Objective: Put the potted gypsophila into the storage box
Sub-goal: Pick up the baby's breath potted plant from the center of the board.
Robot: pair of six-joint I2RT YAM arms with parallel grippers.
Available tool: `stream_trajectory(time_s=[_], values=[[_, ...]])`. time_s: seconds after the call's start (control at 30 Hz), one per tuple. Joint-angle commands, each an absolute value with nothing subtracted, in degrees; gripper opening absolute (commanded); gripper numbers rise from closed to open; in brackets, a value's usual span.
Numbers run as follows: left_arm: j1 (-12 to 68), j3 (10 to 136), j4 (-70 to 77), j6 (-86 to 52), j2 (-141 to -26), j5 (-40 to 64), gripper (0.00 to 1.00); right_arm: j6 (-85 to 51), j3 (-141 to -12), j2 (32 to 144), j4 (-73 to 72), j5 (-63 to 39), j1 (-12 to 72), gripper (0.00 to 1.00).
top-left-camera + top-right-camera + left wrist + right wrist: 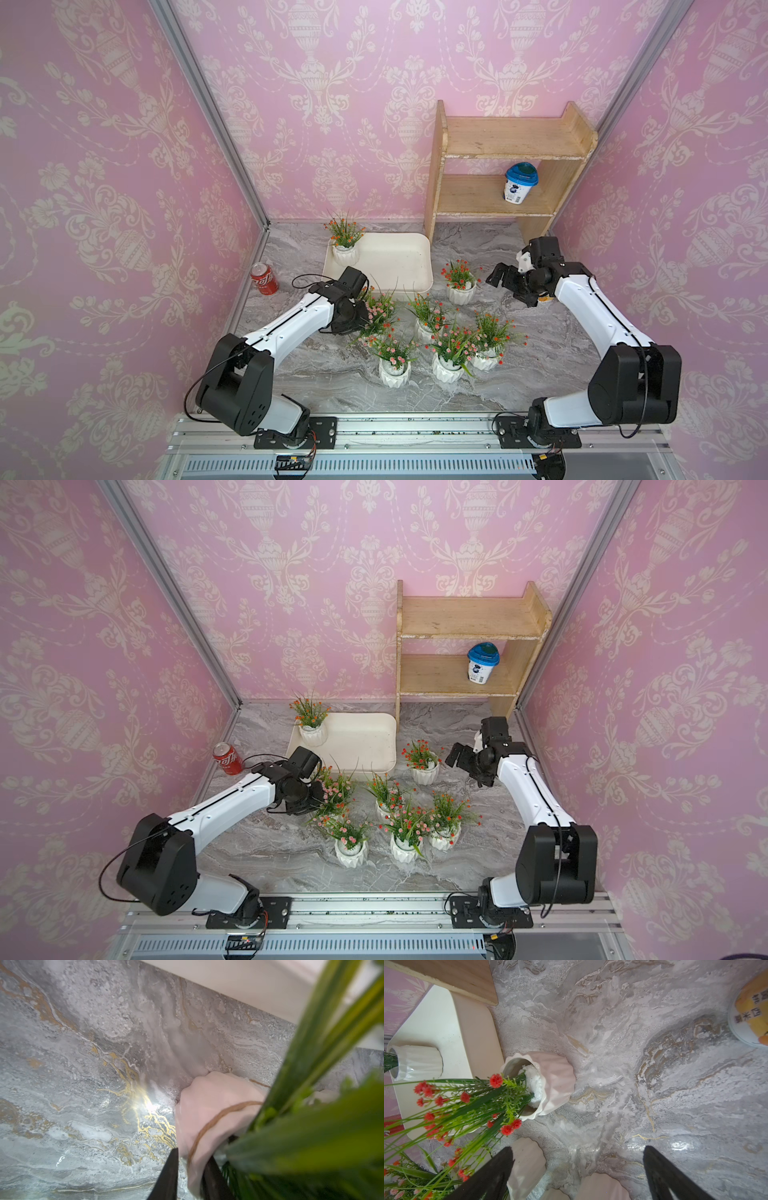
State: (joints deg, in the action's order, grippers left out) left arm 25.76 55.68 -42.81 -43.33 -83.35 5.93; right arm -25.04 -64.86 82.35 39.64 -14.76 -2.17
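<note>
One potted gypsophila (pixel 345 249) stands in the far-left corner of the storage box (pixel 395 257); six more crowd the grey marble table (pixel 324 374), pink damask walls (pixel 104 208) around. Ribbed white pots, green sprigs, red-pink blossoms. Left gripper (pixel 193 1155) pinches the leftmost pot (pixel 207 1105); right gripper (pixel 577 1148) gapes.

Glossy grey marble-look surface (pixel 332 374) with gold veins, ribbed glazed white ceramic pots of the potted gypsophila (pixel 394 374), smooth matt cream plastic storage box (pixel 399 257), bare pale wooden shelf (pixel 511 137), shiny red metal can (pixel 264 279), grooved aluminium rail (pixel 415 432)

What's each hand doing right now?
Left hand: closed on the rim of a potted gypsophila.
Right hand: open, holding nothing.
</note>
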Motion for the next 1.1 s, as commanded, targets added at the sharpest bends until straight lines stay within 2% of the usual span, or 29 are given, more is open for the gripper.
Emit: stream_trajectory(time_s=[0.0,0.7,1.07], values=[[25.7,56.6,-46.6,-42.3,-84.4,2.5,0.19,-23.4,-63.8,81.0,39.4,-15.4,-2.5,1.00],[25.7,58.9,-51.1,-40.7,-81.9,-1.7,0.02,-22.3,-63.0,80.4,39.7,-15.4,-2.5,1.00],[25.8,61.5,-54.1,-39.0,-80.6,-3.7,0.00,-22.6,-63.7,80.9,39.6,-15.8,-2.5,1.00]])
